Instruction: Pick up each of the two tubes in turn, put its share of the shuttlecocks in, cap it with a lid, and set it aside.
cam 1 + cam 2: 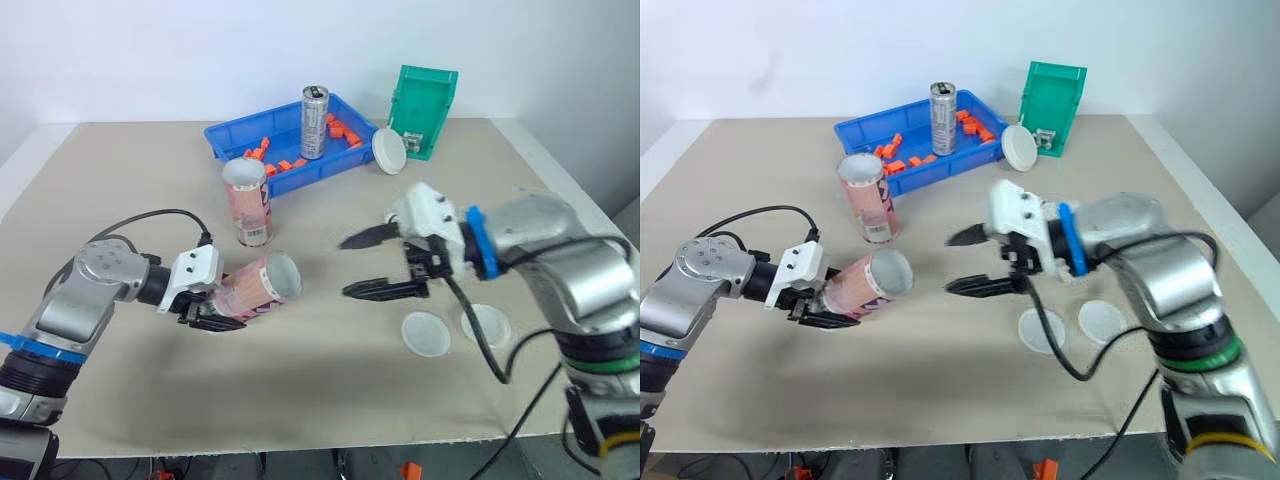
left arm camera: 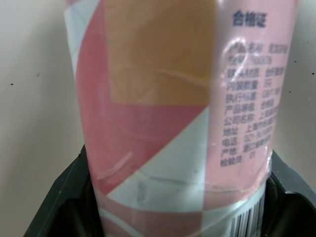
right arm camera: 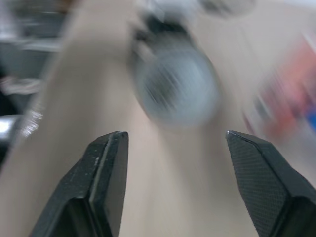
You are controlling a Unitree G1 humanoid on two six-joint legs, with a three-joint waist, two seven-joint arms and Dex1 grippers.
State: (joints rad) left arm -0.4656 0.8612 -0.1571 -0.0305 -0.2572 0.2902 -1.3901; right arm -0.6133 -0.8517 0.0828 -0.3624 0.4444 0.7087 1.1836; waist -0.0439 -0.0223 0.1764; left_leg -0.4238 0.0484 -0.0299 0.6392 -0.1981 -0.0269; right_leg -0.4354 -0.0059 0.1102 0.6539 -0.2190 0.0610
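Currently the left end effector (image 1: 215, 312) is clenched around a pink tube (image 1: 262, 287), tilted above the bench (image 1: 120, 180), its open mouth facing the right end effector (image 1: 346, 266), which is spread wide and empty. A second tube (image 1: 247, 203) stands upright near the blue tray (image 1: 225, 137); two lids (image 1: 425, 333) lie beneath the right arm.

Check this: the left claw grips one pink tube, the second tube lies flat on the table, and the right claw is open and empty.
One thing is wrong: the second tube stands upright on the table, as the left eye view shows. The left claw does grip a pink tube; the right claw is open and empty.
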